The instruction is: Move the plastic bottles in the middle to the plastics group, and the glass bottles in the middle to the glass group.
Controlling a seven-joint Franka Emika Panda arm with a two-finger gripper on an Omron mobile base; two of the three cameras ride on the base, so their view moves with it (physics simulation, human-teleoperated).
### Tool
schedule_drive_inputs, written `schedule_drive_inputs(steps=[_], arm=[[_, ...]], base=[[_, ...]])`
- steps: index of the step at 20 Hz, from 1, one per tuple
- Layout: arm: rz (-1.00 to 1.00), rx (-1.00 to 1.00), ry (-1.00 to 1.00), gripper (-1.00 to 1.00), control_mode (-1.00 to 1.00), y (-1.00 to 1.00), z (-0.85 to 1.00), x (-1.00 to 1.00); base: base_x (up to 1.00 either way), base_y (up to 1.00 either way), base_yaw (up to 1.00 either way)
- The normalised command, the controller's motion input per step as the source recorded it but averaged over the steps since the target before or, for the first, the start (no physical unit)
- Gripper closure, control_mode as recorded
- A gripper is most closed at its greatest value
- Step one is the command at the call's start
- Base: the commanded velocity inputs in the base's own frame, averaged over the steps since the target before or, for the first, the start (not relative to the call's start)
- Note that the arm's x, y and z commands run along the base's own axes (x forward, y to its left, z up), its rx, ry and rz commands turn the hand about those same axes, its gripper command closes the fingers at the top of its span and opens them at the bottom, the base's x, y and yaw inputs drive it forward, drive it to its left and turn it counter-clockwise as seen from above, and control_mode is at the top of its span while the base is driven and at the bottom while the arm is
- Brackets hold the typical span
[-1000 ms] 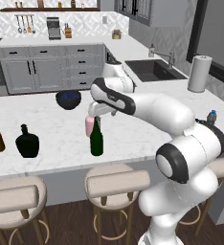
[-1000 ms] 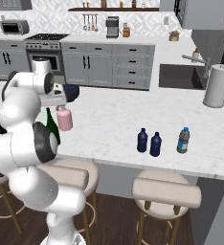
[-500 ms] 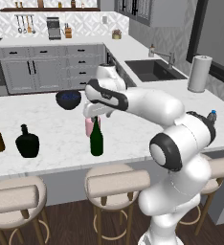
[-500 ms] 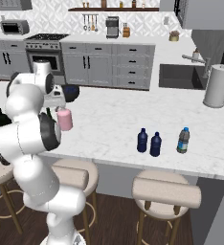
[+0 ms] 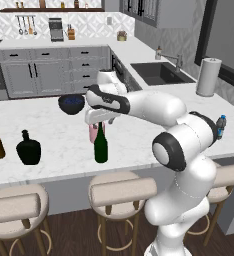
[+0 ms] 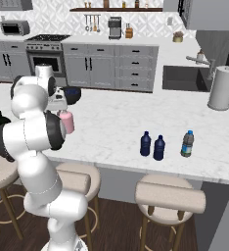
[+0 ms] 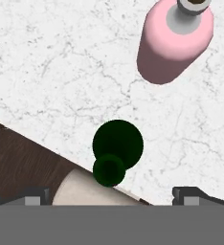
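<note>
We note the arm has swung left over the last second, so the end effector (image 7: 114, 196) now hangs spread and empty directly above the green bottle (image 5: 101, 145). That bottle stands upright mid-worktop (image 5: 59, 145), near the front edge and just beside the pink bottle (image 7: 173, 40); we judge a grasp is being lined up, nothing yet lifted

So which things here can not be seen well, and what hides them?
- Pink bottle: left base view, mostly behind the arm and the green bottle.
- Hand: hand view, fingers hidden below the tips by the grey band.
- Black bottle: right base view, largely behind the arm.
- Clear bottle: left base view, partly behind the arm's elbow; label too small to read.
</note>
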Motion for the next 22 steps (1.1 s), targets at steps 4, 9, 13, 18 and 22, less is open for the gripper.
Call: schedule_drive_inputs(steps=[4,9,13,18,22], arm=[[0.0,0.0,-0.03,-1.0,-1.0,0.21,-0.09,0.0],[0.0,-0.01,-0.07,-1.0,-1.0,0.01,-0.05,0.12],[0.0,-0.05,0.0,-1.0,-1.0,-0.01,-0.06,0.02],[0.0,-0.01,0.0,-1.0,-1.0,-0.07,-0.05,0.0],[0.0,0.0,0.0,-1.0,-1.0,-0.06,-0.06,0.01]], base=[[0.0,0.0,0.0],[0.0,0.0,0.0],[0.0,0.0,0.0],[0.0,0.0,0.0],[0.0,0.0,0.0]])
